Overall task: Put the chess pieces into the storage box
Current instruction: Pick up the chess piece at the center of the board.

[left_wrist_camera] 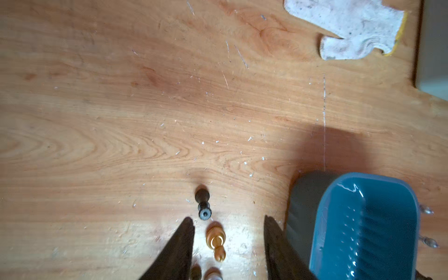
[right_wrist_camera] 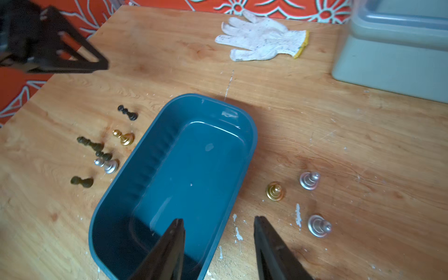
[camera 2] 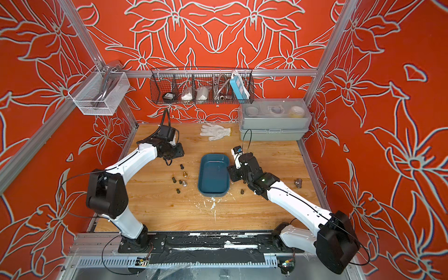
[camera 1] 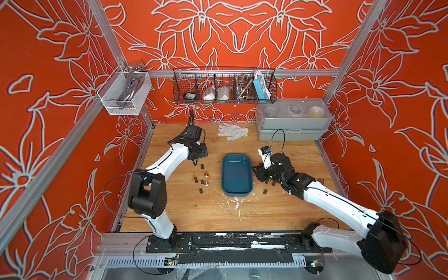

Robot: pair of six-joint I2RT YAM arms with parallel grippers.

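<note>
- On the wooden table (left_wrist_camera: pixel 121 126), to the left of the storage box (left_wrist_camera: pixel 358 225), the gold pawn (left_wrist_camera: pixel 215 241) showed in the gap of the left gripper (left_wrist_camera: pixel 227 218); it touched neither finger, and the jaws stood apart with nothing held
- That pawn stood upright and was seen almost end-on from the wrist camera, so its long axis ran up toward the gripper; a straight descent looked like the move it called for
- 1 dark piece (left_wrist_camera: pixel 203 206) lay just past the fingertips, also standing upright
- In both top views the left arm was the nearer one to this group of 6 chess pieces (camera 1: pixel 202 181), with the box just beside them
- The right gripper (right_wrist_camera: pixel 218 219) hung empty, jaws apart, 1 fingertip over the inside of the box and the other outside its rim
- The box looked empty, and 3 shiny pieces (right_wrist_camera: pixel 309 180) stood on the table near its other long side
</note>
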